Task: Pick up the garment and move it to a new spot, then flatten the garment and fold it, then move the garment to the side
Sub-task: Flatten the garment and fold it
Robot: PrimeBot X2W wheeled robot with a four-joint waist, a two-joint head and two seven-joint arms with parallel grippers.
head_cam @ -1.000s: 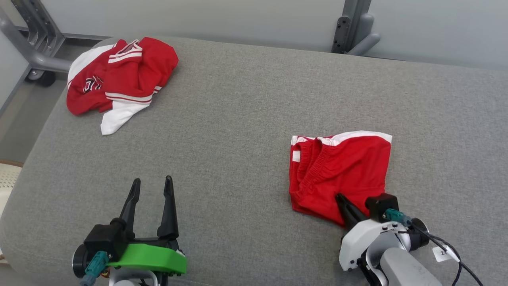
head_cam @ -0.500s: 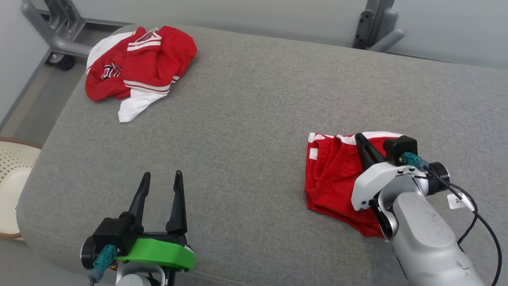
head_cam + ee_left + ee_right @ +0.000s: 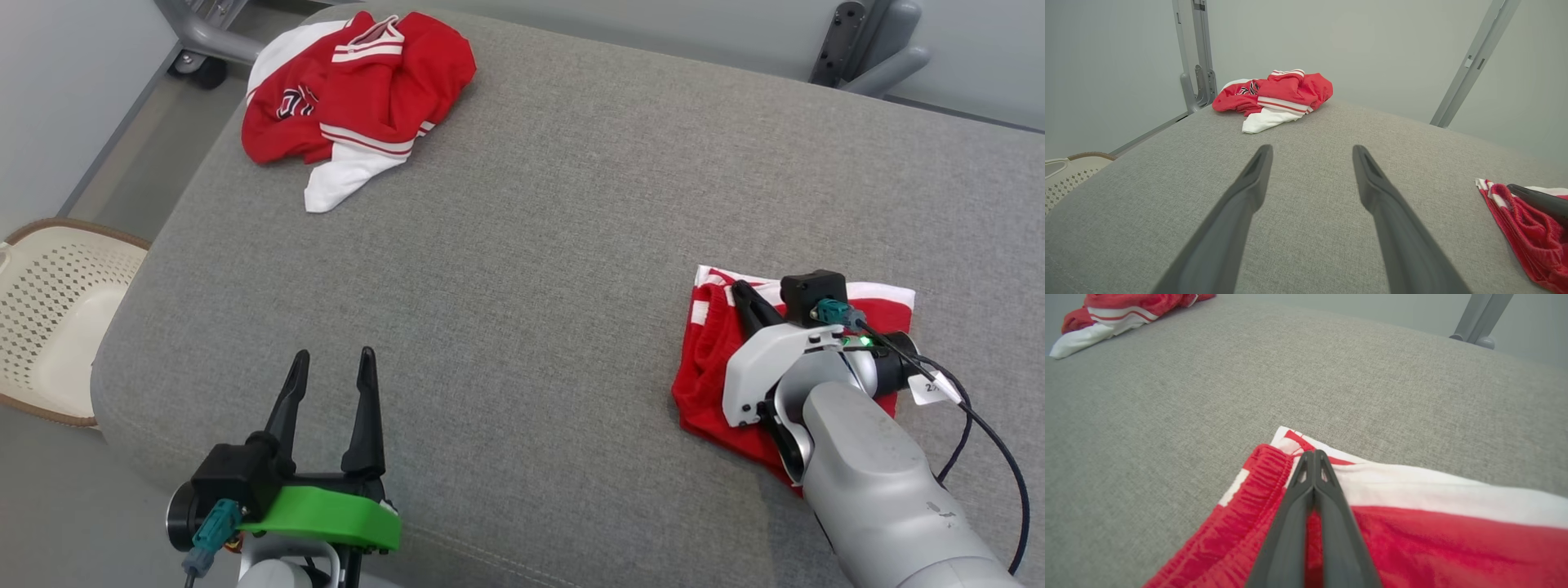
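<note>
The right gripper (image 3: pixel 741 290) has travelled from the near corner of the red shorts (image 3: pixel 706 359) across them to their far edge, by the waistband. The head camera has also swung, so the whole scene sits differently in that view. Its jaws are clenched tight, tip against tip, lying on top of the white trim at the shorts' 11 o'clock corner (image 3: pixel 1314 454). No cloth shows pinched between them, so this looks like a press on the fabric, not a grasp.

The shorts lie as a compact, fairly flat packet at about 4 o'clock on the grey cushion (image 3: pixel 531 245), which suggests the folding is done and the shift to the side is either under way or just finished. A crumpled red-and-white jersey (image 3: pixel 359 82) at 11 o'clock looks untouched, probably work left to do.

The right forearm comes in from 5 o'clock, low over the shorts, with the wrist angled so the fingers point toward 11 o'clock. The left gripper (image 3: pixel 335 359) hovers at 7 o'clock, jaws spread wide and empty, pointing to 12. A cream basket (image 3: pixel 57 310) stands off the cushion at 9 o'clock.
</note>
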